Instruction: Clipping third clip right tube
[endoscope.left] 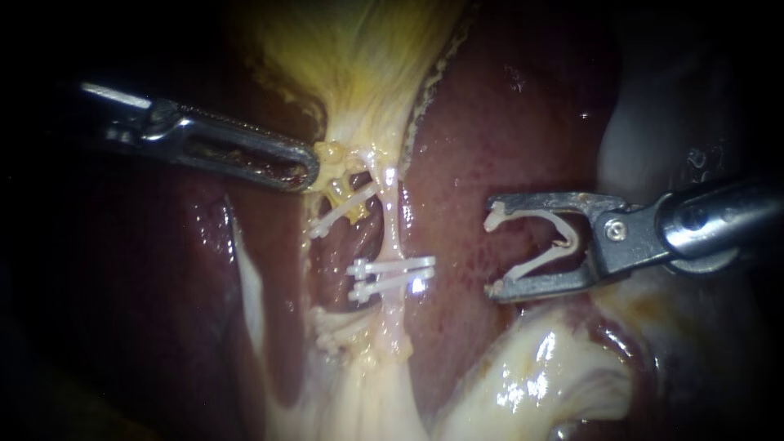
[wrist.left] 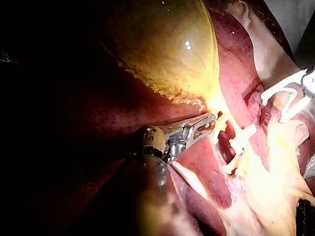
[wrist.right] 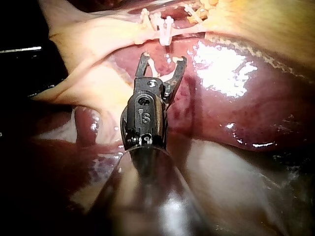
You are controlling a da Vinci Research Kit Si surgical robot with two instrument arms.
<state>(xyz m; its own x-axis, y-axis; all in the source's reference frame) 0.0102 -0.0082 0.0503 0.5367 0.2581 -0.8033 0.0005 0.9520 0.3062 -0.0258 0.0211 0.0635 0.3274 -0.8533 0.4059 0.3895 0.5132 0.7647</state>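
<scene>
At nine o'clock in the endoscope view, my left instrument, a slim steel shaft with slotted jaws, pinches the lumpy yellow fatty tissue under the pale yellow gallbladder. Its jaws are pressed together on that tissue, as best I can judge. Just toward three o'clock, the thin whitish right tube runs twelve to six and is crossed low down by two white plastic clips lying side by side. Bare tube shows toward twelve of them. Glossy dark red liver fills the gap beyond. Farther toward three, my right instrument carries an open white V-shaped clip seated between its widely spread jaws, mouth facing nine. The tube lies at nine o'clock from that mouth, well apart and crosswise to it, so this arm is the farther. The tissue is wet and slick, and a slanted white clip crowds the tube's far side.
</scene>
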